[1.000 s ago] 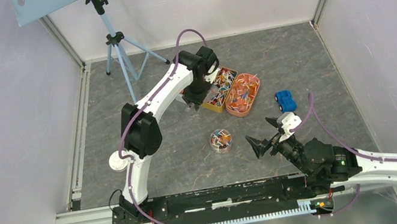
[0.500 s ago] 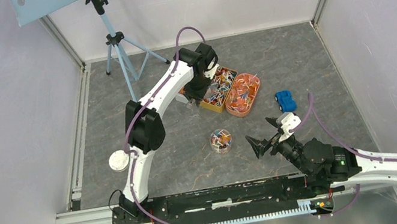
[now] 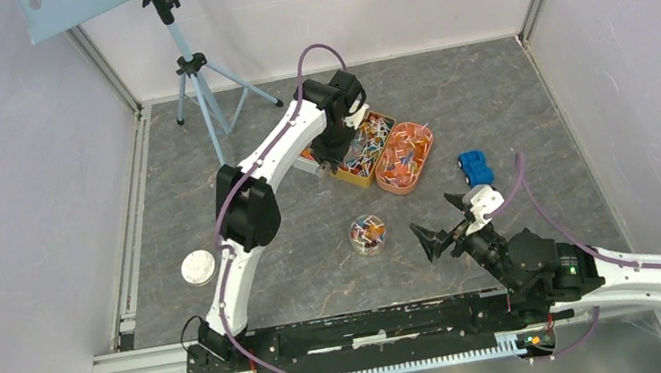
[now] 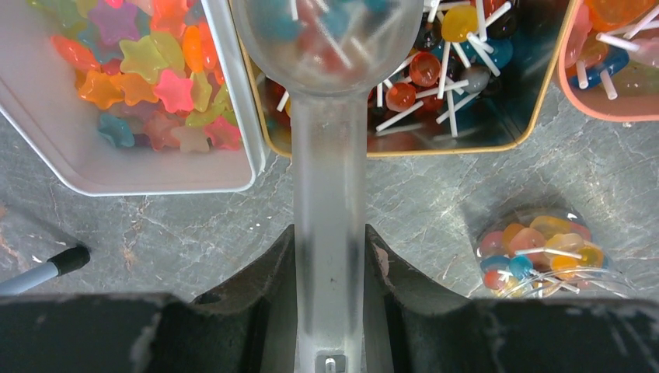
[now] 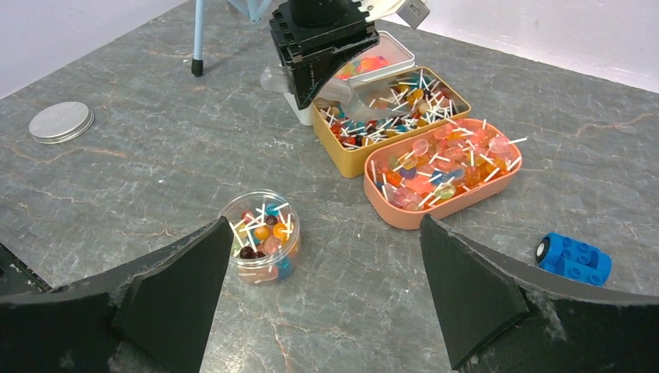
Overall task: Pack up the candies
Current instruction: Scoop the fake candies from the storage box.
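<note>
Candies (image 4: 423, 70): small stick lollipops, judged light, hard and loose; piled in the yellow tin (image 5: 346, 159), at 12 o'clock from the clear jar (image 5: 260, 237).
Left gripper (image 4: 329, 241): clamped on the scoop (image 4: 329, 155) handle, bowl over the tin.
Right gripper (image 5: 326, 221): spread wide, empty, with the jar at its 9 o'clock.
Hold: probably too small to pinch; scooping suited them better.

The grey marbled surface (image 3: 452, 85) carries a tripod (image 3: 200, 87) at its far-left corner. A white tin (image 4: 93, 185), a yellow tin (image 5: 350, 159) and an orange tray (image 5: 420, 217) sit side by side mid-surface. Nearer the front edge stands a clear jar (image 3: 368, 235). A blue toy car (image 3: 475, 167) lies toward the right edge and a round lid (image 3: 198, 267) toward the left edge.
</note>
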Controlling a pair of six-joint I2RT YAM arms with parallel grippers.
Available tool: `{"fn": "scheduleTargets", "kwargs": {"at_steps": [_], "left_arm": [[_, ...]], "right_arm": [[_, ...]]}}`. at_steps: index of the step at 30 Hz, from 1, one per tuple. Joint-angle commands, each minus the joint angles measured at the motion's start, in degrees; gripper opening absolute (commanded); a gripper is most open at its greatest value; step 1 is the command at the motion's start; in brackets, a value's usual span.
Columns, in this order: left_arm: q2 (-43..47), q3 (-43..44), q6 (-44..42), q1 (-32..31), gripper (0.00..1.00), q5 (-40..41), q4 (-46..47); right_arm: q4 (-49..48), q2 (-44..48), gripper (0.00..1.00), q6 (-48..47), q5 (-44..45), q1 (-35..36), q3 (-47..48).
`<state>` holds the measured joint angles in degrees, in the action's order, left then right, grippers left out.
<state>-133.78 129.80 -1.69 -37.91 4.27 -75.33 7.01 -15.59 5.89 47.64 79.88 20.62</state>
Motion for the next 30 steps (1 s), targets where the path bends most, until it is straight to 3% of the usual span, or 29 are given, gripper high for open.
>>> {"fn": "scheduleTargets", "kwargs": {"at_steps": [1, 30], "left_arm": [[-0.78, 2.48, -2.43, 0.88, 0.02, -1.02, 3.47], [0.36, -3.05, -2.43, 1.25, 0.02, -0.63, 12.83]], "right_arm": [[-0.54, 0.13, 0.98, -0.62, 1.25, 0.26, 2.34], [-0.90, 0.21, 0.98, -0.25, 2.62, 0.28, 1.35]]}}
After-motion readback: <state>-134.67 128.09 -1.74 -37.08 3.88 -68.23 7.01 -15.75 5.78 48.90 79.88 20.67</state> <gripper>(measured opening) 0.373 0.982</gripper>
